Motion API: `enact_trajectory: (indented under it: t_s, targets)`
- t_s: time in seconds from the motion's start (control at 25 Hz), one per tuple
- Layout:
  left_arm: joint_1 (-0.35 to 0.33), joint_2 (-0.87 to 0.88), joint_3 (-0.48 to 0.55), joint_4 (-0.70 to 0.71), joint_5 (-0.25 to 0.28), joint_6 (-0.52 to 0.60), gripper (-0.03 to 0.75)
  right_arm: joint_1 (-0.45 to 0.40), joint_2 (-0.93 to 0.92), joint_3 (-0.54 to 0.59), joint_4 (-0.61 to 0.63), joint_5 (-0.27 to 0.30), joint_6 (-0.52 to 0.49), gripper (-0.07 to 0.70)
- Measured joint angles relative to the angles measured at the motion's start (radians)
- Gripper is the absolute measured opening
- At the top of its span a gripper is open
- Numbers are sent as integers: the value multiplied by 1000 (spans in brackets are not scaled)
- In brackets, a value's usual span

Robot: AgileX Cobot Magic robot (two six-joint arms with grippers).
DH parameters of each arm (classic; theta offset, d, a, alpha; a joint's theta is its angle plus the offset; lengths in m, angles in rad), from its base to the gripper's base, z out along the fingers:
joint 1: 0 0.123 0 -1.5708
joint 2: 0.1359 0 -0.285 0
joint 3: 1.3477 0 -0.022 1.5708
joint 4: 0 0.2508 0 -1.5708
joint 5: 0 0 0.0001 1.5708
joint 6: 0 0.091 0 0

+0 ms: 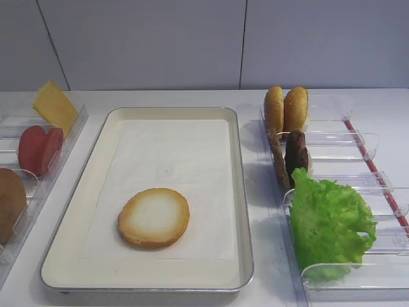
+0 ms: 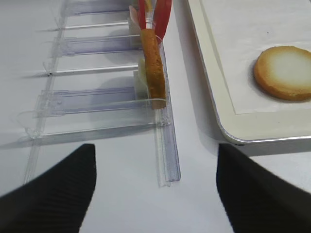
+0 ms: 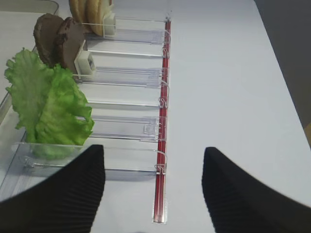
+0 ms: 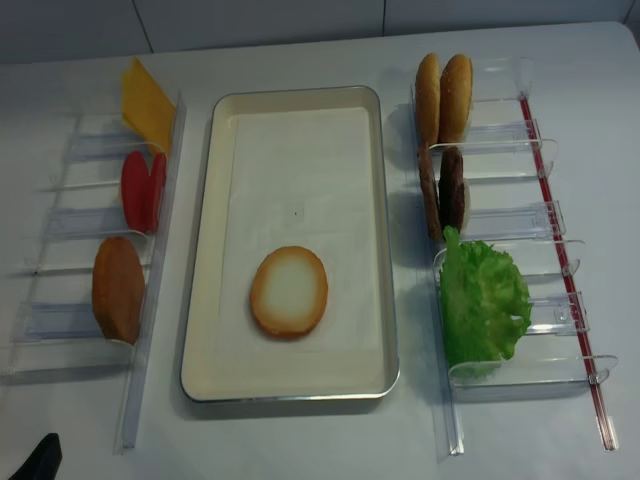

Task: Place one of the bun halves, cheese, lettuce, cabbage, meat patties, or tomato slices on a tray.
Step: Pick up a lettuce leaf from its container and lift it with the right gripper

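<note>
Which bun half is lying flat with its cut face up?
The bun half on the tray; the other bun halves stand on edge in holders.

Clear plastic holders on both sides, white table, grey wall panels

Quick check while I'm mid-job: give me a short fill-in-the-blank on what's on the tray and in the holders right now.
1. The round golden-brown bun half on the cream metal tray lies with its pale cut face ____.
2. The bright green ruffled lettuce stands in the clear plastic holders on the tray's ____ side.
3. The red tomato slices sit between the yellow cheese slice and another ____.

Missing words: up; right; bun half
</note>
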Motion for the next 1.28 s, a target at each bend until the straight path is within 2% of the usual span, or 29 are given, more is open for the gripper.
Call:
enact_trajectory:
  t_s: [0.88,1.28]
  targets:
    - [0,0,0,0,0,0,482,0,0,0,2,0,-9,459]
    - [0,0,0,0,0,0,482,0,0,0,116,7,-196,459]
